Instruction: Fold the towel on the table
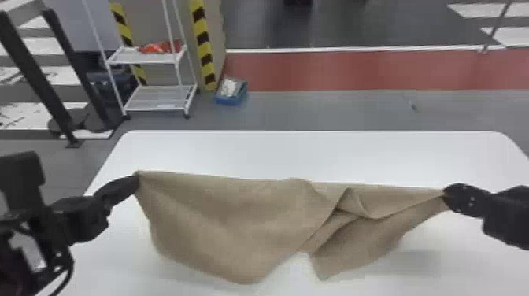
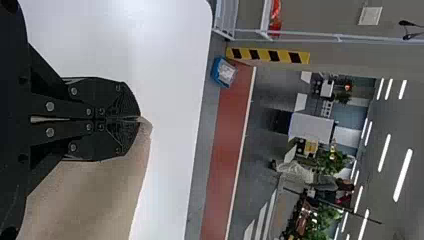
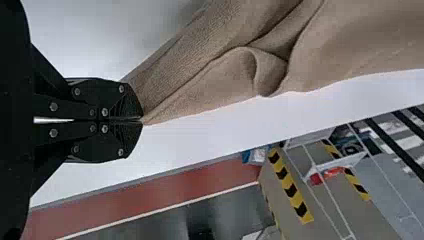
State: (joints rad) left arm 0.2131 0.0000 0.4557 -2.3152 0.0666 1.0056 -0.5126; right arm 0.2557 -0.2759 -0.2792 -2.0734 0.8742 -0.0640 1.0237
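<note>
Towel (image 1: 236,224) strung out above desk (image 1: 315,153), upper edge raised. Likely light, limp, hard to damage; best held by corners. Left hand (image 2: 139,118) clamped on one upper end; right hand (image 3: 142,120) pinching other. Bunched layers toward right hand overlap, inner ones hidden; can't tell whether lower edge touches desk.

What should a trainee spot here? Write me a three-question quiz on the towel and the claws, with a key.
1. True or false: the left claw and the right claw both grip the towel.
2. How is the towel placed? (a) rolled into a tube; (b) held up between the claws, over the table; (c) folded into a neat square.
3. Fill in: the sharp, bunched folds in the towel lie nearer the ____ claw.

Key: 1 true; 2 b; 3 right.
</note>
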